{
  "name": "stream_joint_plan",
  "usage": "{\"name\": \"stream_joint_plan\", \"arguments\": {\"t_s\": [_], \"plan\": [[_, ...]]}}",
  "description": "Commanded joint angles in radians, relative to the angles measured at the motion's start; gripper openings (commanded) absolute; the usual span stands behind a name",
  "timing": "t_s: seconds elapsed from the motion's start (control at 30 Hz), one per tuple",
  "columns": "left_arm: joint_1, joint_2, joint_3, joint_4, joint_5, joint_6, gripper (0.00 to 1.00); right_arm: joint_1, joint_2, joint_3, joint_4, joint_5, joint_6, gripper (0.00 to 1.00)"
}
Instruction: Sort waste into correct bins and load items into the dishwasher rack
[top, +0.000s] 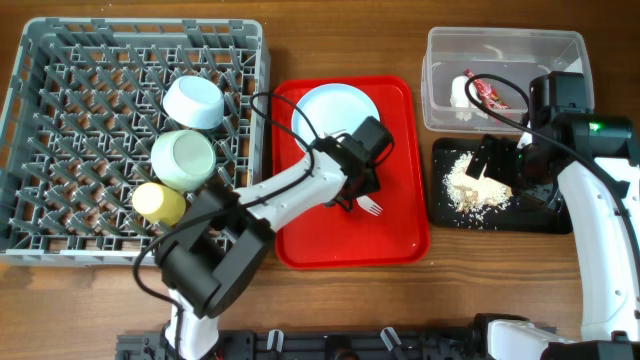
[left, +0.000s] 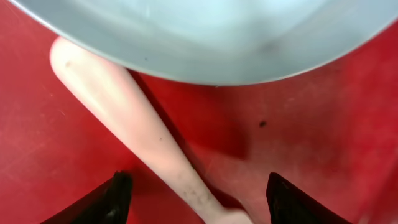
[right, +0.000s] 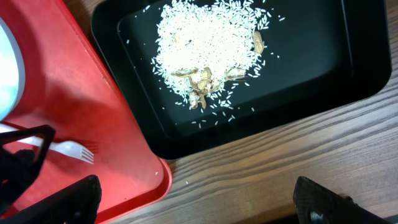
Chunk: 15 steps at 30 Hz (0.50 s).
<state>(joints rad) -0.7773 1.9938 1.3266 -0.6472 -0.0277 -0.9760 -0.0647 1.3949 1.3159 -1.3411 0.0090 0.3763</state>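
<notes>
Fork (left: 124, 106) lies on the red tray (left: 348, 124) beside the plate (left: 205, 31). Its handle runs diagonally, passing between my left fingers (left: 115, 196) — spread wide, empty. I judge left nearer; right fingers (right: 323, 199) also wide, over the rice tray (right: 348, 56).

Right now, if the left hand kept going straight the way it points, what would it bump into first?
Most likely the white fork: its handle lies between the open fingers of the left hand, on the red tray. How close it is, I can't tell.

table (top: 340, 40), rack (top: 70, 120), red tray (top: 400, 235), black tray (top: 545, 215), tub (top: 535, 55)
</notes>
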Motion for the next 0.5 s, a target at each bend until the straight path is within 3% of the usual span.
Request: {"name": "stream_joint_plan", "arguments": {"t_s": [0.0,0.03,0.13,0.23,0.47], "plan": [[-0.017,0.056,-0.001,-0.032,-0.061,-0.028,0.59,-0.003,-0.009,0.01,0.006,0.017,-0.01,1.0],[-0.016,0.056,-0.001,-0.06,-0.062,-0.027,0.57,-0.003,-0.009,0.01,0.006,0.017,-0.01,1.0],[-0.016,0.056,-0.001,-0.143,-0.083,-0.027,0.25,-0.003,-0.009,0.01,0.005,0.017,-0.01,1.0],[-0.017,0.056,-0.001,-0.17,-0.082,-0.028,0.04,-0.003,-0.009,0.01,0.005,0.017,-0.009,1.0],[0.0,-0.005,0.002,-0.238,-0.088,-0.018,0.04,-0.003,-0.009,0.01,0.0,0.017,-0.01,1.0]]}}
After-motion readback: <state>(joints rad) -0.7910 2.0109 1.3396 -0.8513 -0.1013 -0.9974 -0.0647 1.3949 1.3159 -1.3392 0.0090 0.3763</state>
